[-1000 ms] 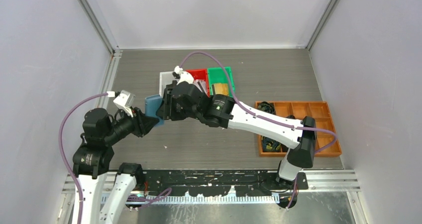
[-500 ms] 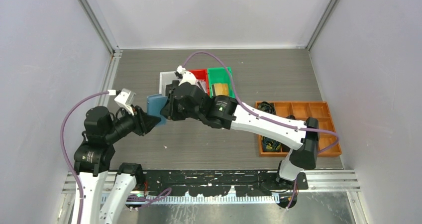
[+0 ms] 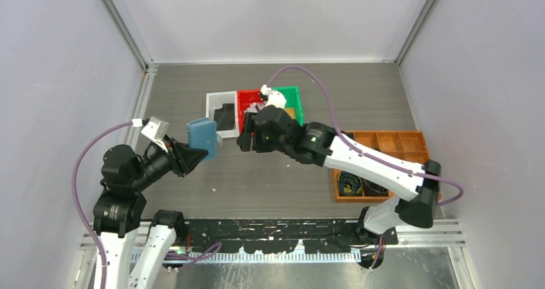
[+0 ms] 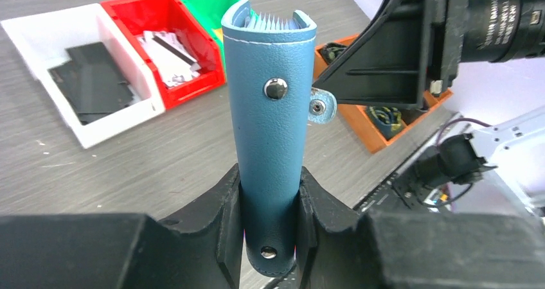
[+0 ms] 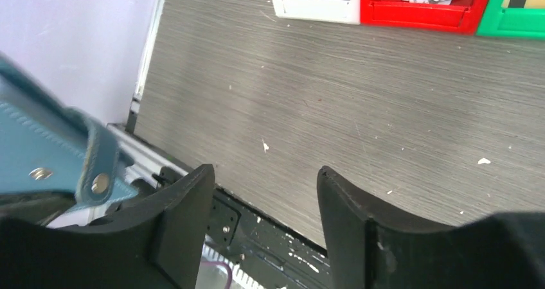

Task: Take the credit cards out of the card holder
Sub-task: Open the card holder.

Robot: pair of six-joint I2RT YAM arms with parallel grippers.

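Observation:
The blue card holder (image 4: 270, 128) stands upright in my left gripper (image 4: 270, 218), which is shut on its lower end; its snap tab (image 4: 319, 106) hangs open. Pale pleated edges (image 4: 270, 22) show at its open top; I cannot tell whether they are cards. In the top view the holder (image 3: 203, 137) is held above the table at the left gripper (image 3: 195, 153). My right gripper (image 5: 263, 205) is open and empty, just right of the holder (image 5: 38, 148); in the top view it (image 3: 242, 141) hovers in front of the bins. Black credit cards (image 4: 90, 87) lie in the white bin, silver-grey ones (image 4: 170, 48) in the red bin.
White bin (image 3: 211, 101), red bin (image 3: 247, 96) and green bin (image 3: 292, 93) stand in a row at the back; a gold card (image 3: 287, 114) lies in the green one. An orange tray (image 3: 418, 141) with coiled black cables stands at the right.
My right gripper has pulled away from the card holder and swung right, uncovering the white bin. My left gripper has kept hold of the holder and shifted slightly.

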